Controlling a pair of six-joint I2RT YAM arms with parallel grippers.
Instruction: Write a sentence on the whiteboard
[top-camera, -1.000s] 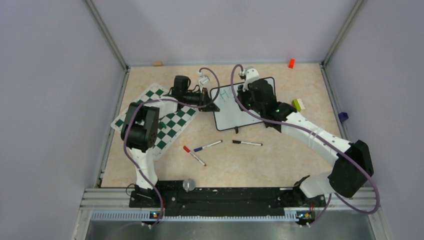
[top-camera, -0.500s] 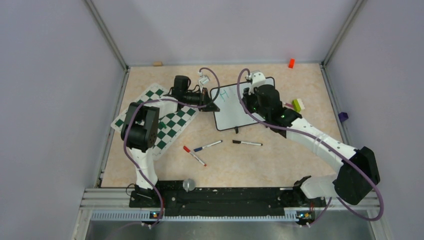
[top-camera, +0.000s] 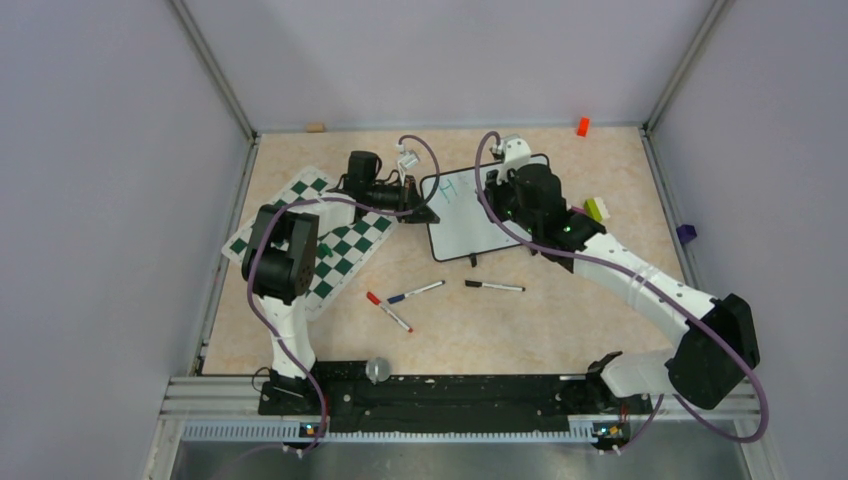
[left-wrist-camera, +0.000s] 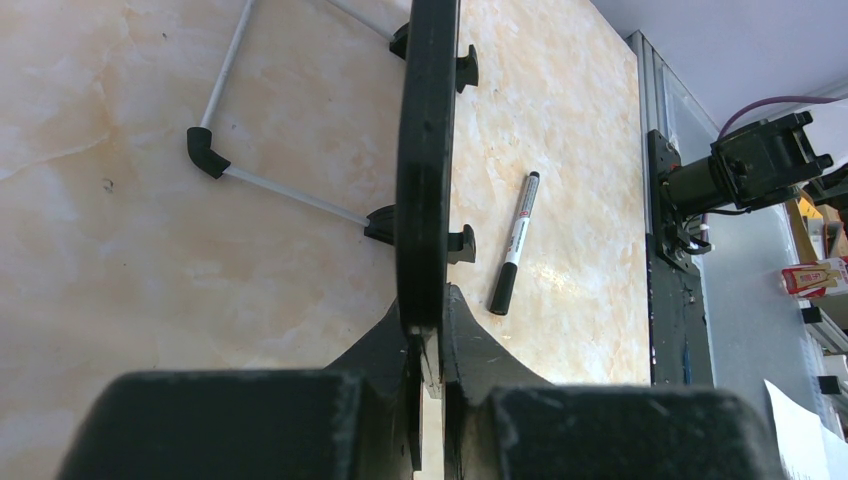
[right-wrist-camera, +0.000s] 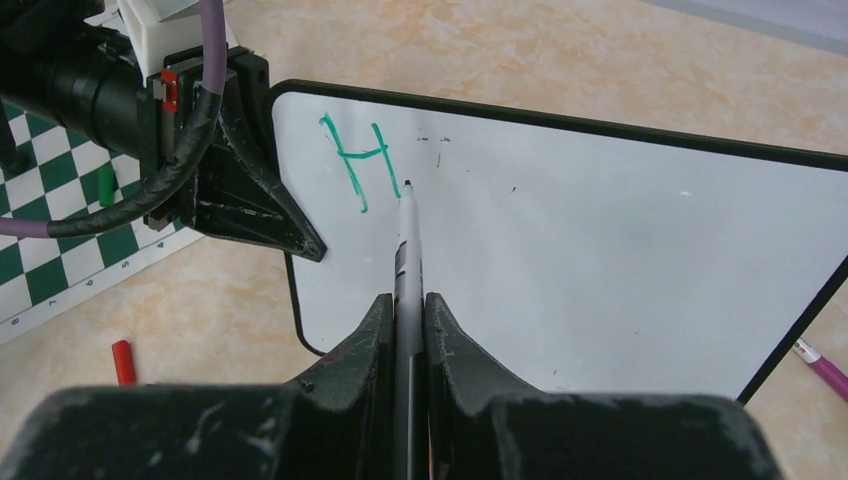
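Right wrist view: right gripper pinched tight on a marker. The tip sits just right of a green H, the only letter on the whiteboard; contact unclear. Left gripper is clamped on the whiteboard's left edge. Chessboard mat lies just left of the whiteboard, with a red marker near its front edge.

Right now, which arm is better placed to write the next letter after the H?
Right. The right gripper grips the marker, its tip beside the green H on the whiteboard. The left gripper is clamped on the whiteboard's edge, steadying it.
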